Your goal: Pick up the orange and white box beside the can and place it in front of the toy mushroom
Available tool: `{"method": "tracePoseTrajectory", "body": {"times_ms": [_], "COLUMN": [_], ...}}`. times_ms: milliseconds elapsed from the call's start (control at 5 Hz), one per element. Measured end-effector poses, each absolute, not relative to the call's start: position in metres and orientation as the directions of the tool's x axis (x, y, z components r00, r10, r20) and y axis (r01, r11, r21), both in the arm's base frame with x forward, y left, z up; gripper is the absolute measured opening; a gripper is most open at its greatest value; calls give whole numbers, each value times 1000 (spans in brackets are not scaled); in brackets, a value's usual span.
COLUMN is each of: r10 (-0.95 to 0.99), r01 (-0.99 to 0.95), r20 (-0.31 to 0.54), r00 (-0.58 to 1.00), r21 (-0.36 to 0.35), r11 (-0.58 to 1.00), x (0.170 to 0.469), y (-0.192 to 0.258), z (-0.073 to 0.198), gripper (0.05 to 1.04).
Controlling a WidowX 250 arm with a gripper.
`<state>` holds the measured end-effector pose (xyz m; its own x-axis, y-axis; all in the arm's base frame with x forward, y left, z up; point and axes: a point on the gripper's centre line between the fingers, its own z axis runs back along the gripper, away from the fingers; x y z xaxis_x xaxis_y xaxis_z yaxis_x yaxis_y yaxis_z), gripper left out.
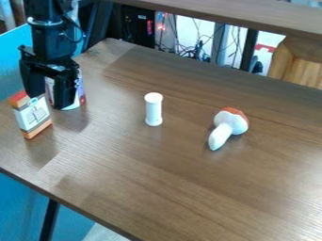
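The black hand (46, 98) hung down at the upper left of the camera view, its two fingers spread apart with a gap between them, and nothing was gripped. Just below the fingertips stood a small box (33, 115), white with orange ends; whether one finger touched its top could not be told. A can (78, 89) with a colored label stood upright just behind the fingers, partly hidden by them. Both lay toward the left side of the brown wooden surface (151, 188), near its left edge, with the box also nearer than the can to the front edge.

Well to the right of the hand, a white cylinder (153, 110) with flared ends stood upright. Bare wood separated it from the can on one side and from a toy mushroom (230, 123) on the other. The mushroom lay on its side, its reddish cap pointing away and its pale stem slanting toward the front edge. A broad stretch of wood ran between these two and the front edge, and more ran back to the far edge, beyond which cables (189, 48) hung under a raised brown board (245, 14).
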<state>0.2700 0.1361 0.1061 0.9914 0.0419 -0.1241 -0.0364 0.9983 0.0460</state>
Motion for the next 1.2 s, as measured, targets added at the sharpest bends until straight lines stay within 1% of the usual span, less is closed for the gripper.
{"method": "tracePoseTrajectory", "body": {"times_ms": [200, 400, 600, 800, 1000, 1200], "r10": [42, 50, 62, 90, 233, 264], "r01": [-37, -44, -58, -88, -222, -238], "r20": [-149, -121, -44, -19, -40, -105], "r00": [988, 991, 997, 996, 972, 959], "r21": [35, 53, 83, 109, 190, 211], "r11": [999, 998, 995, 990, 956, 948], "x": [268, 268, 270, 269, 253, 254], "y": [135, 135, 136, 141, 175, 193], "z": [98, 109, 131, 141, 143, 131], "gripper": [1001, 1001, 1001, 1001, 1001, 1001]}}
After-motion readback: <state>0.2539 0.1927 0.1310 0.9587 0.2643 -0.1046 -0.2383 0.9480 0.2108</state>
